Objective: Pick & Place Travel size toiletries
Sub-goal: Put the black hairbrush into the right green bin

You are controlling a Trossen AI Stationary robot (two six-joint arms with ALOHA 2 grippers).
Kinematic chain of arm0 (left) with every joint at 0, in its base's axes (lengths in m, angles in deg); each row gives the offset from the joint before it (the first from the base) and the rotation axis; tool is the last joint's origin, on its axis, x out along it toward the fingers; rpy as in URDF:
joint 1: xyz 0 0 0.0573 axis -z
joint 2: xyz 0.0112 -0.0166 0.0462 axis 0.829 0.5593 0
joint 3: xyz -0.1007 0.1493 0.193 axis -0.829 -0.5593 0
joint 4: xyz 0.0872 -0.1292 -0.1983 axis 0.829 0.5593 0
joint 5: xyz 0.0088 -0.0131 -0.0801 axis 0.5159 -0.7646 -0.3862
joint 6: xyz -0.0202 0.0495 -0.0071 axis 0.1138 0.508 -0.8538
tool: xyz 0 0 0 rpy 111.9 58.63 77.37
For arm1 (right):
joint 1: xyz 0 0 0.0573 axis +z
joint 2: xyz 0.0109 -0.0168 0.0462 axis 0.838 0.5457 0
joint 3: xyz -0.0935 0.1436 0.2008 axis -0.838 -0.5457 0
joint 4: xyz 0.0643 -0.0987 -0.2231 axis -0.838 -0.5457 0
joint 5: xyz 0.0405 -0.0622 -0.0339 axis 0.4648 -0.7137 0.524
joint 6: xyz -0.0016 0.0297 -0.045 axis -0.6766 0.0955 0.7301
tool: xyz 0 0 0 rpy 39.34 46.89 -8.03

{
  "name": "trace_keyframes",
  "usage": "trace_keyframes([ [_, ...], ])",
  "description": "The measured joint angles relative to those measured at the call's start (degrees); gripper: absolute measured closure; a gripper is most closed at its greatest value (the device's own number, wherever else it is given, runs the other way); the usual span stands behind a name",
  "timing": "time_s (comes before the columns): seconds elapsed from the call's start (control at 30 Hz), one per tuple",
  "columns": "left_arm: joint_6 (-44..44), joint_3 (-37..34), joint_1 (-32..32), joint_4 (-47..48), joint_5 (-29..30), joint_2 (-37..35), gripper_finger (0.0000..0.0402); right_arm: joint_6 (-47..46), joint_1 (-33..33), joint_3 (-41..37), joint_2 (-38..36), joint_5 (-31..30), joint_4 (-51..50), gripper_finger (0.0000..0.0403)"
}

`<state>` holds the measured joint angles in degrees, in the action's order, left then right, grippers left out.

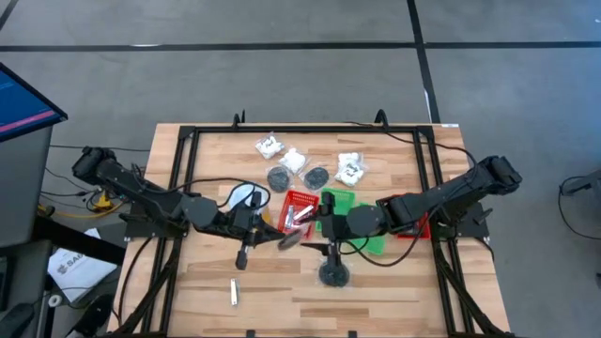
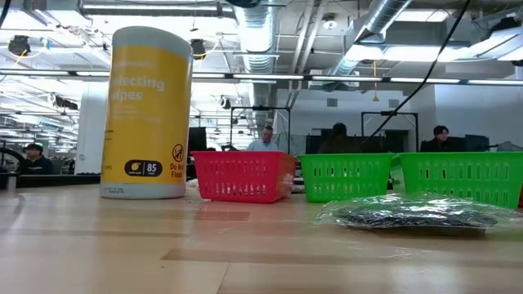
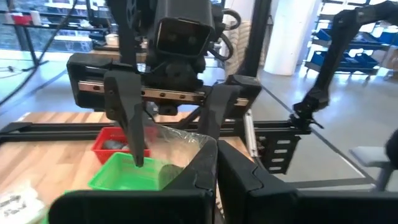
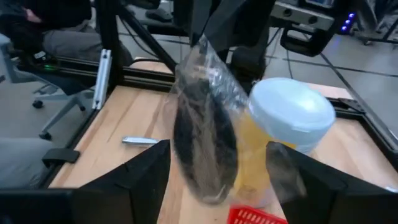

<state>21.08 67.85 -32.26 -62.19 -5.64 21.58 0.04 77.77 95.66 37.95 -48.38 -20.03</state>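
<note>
A dark grey disc in a clear wrapper (image 4: pixel 205 143) hangs in the air over the table's middle (image 1: pixel 289 239), and my left gripper (image 3: pixel 217 171) is shut on it. My right gripper (image 4: pixel 224 180) faces it from the table's right side. It is open, with one finger on each side of the packet's lower part, and I see no touch. Its two fingers (image 3: pixel 134 118) also show in the left wrist view. White packets (image 1: pixel 294 160), three more discs (image 1: pixel 279 176) and a tube (image 1: pixel 233 293) lie on the table. My left gripper pinches the clear wrapper's edge (image 3: pixel 180 140) between its shut fingers, coming in level from the table's left. The wrapped disc hangs tilted below and beyond the fingertips, clear of the table; how many layers of film it has, I cannot tell.
The yellow tub of wipes with a white lid (image 4: pixel 289 112) stands just behind the packet. Below the grippers stand a red bin (image 1: pixel 300 208) and green bins (image 1: pixel 338 202). One of the wrapped discs (image 2: pixel 409 214) lies near the low camera. A black frame (image 1: pixel 188 136) rims the table.
</note>
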Motion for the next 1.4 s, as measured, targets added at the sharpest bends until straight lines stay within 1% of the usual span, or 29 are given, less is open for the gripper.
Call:
trace_keyframes([
  [0.17, 0.4, 0.0, -2.6, -0.2, 0.1, 0.0, 0.0401, 0.0, -1.5, 0.0, 0.0, 4.2, 0.0, 0.0188],
  [0.3, 0.4, 0.0, -4.1, -0.3, 0.1, 0.0, 0.0401, 0.0, -1.9, 0.0, 0.0, 4.4, 0.0, 0.0233],
  [0.4, 0.4, 0.0, -4.7, -0.4, 0.1, 0.0, 0.0401, 0.0, -1.9, 0.0, 0.0, 4.4, 0.0, 0.0284],
  [0.53, 0.4, 0.0, -5.1, -0.3, 0.1, 0.0, 0.0401, 1.5, -1.9, 0.0, 0.0, 4.4, 0.0, 0.037],
  [0.57, 0.4, 0.0, -5.1, -0.3, 0.1, 0.1, 0.0401, 1.5, -1.9, 0.0, 0.0, 4.4, 0.0, 0.0381],
  [0.6, 0.4, 0.0, -5.1, -0.4, 0.1, 0.1, 0.0401, 1.5, -1.9, 0.0, 0.0, 4.4, 0.0, 0.0384],
  [0.7, 1.1, 0.0, -5.1, -0.4, 0.1, 0.1, 0.0401, 1.0, -1.9, 0.0, 0.0, 4.0, 0.0, 0.0373],
  [0.77, 2.4, 0.0, -5.1, -0.4, 0.5, 0.1, 0.0401, 0.9, -1.9, 0.0, 0.0, 3.9, 0.0, 0.0374],
  [0.83, 3.2, 0.0, -5.1, -0.5, 1.4, 0.1, 0.0401, 1.1, -1.9, 0.0, 0.0, 3.8, 0.0, 0.0386],
  [1.03, 3.2, 0.0, -5.1, -0.5, 6.0, 0.1, 0.0391, 1.3, -1.9, 0.0, -1.2, 3.7, -2.3, 0.0386],
  [1.2, 3.2, -0.1, -5.1, -0.5, 6.9, -0.7, 0.0372, -0.8, -1.9, 0.0, -3.2, 0.1, -7.8, 0.0386],
  [1.3, 3.2, -0.3, -4.9, -0.3, 6.9, -1.3, 0.0362, -2.8, -1.6, 0.0, -4.5, -2.0, -12.5, 0.0386],
  [1.4, 3.2, -0.3, -4.6, -0.2, 6.9, -1.5, 0.0355, -5.5, -0.6, 0.0, -5.2, -5.4, -18.8, 0.0386],
])
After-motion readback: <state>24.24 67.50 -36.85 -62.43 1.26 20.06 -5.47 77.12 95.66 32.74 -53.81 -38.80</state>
